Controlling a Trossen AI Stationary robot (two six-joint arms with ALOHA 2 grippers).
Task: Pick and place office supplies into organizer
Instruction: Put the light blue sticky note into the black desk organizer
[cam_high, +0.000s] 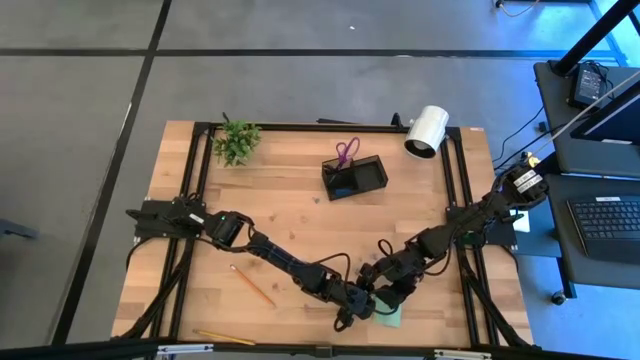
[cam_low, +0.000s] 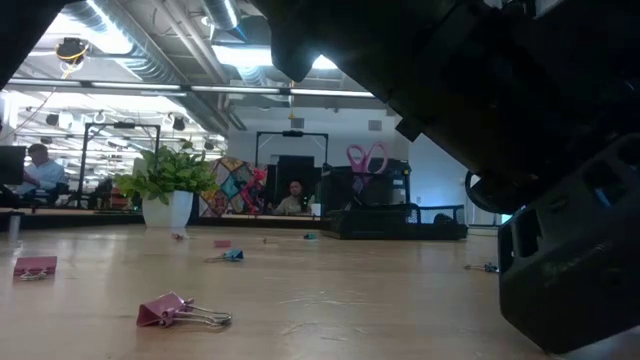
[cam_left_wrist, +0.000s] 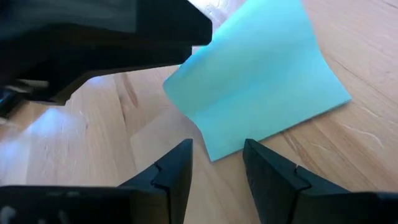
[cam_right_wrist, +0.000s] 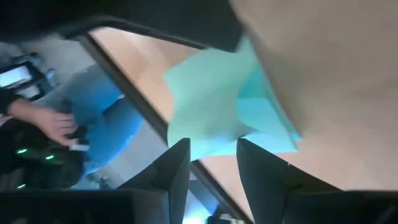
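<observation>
A light-green sticky-note pad (cam_high: 390, 316) sits near the table's front edge, where both arms meet. My right gripper (cam_right_wrist: 210, 148) is part open at it; the paper (cam_left_wrist: 261, 81) is raised and bowed, with a shadow on the wood below it. My left gripper (cam_left_wrist: 216, 149) is open, its fingertips on either side of the paper's near corner; I cannot tell whether they touch it. The black organizer (cam_high: 353, 177) stands at the far middle with purple scissors (cam_high: 346, 152) upright in it. Two pencils (cam_high: 252, 285) lie at the front left. My right gripper has the pad's paper (cam_right_wrist: 208, 127) between its two fingers, coming at it slanting down from the table's right. Its own dark body hides part of the paper in the left wrist view. The paper is lifted off the wood and curved, not flat.
A small plant (cam_high: 236, 142) stands at the far left and a white cylinder (cam_high: 427, 130) lies at the far right. Binder clips (cam_low: 180, 312) are scattered on the wood. The table's front edge (cam_right_wrist: 143, 106) runs close behind the pad, with a seated person beyond it.
</observation>
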